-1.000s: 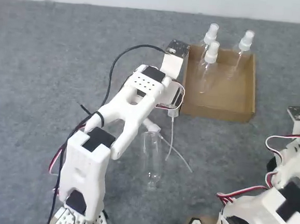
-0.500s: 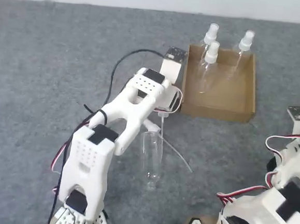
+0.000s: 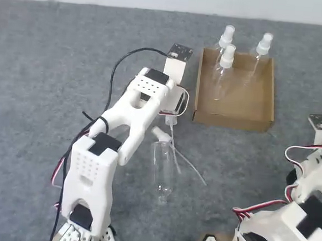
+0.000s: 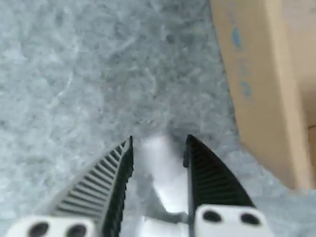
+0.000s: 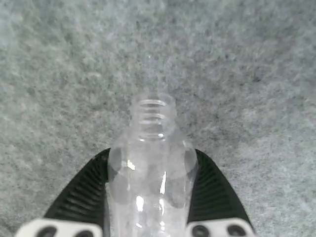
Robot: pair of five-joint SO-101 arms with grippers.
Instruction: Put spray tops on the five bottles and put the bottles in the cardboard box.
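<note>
My left gripper (image 3: 172, 116) hangs above the carpet just left of the cardboard box (image 3: 234, 107), part open around a white spray top (image 4: 160, 168) whose thin tube lies below it. A clear open bottle (image 3: 163, 168) lies on the carpet under it, with a second spray top (image 3: 160, 134) and its long tube beside it. In the box stand three bottles (image 3: 225, 64) with spray tops on. My right gripper (image 5: 152, 155) is shut on another clear bottle (image 5: 150, 173); its threaded neck is bare and points away over the carpet.
The box's wall (image 4: 261, 89) is close beside my left gripper. The right arm (image 3: 312, 188) sits folded at the near right corner. Grey carpet (image 3: 52, 78) lies open to the left and in front of the box.
My left gripper has moved the spray top a little to the left, away from the box's front corner. The right arm has kept still.
</note>
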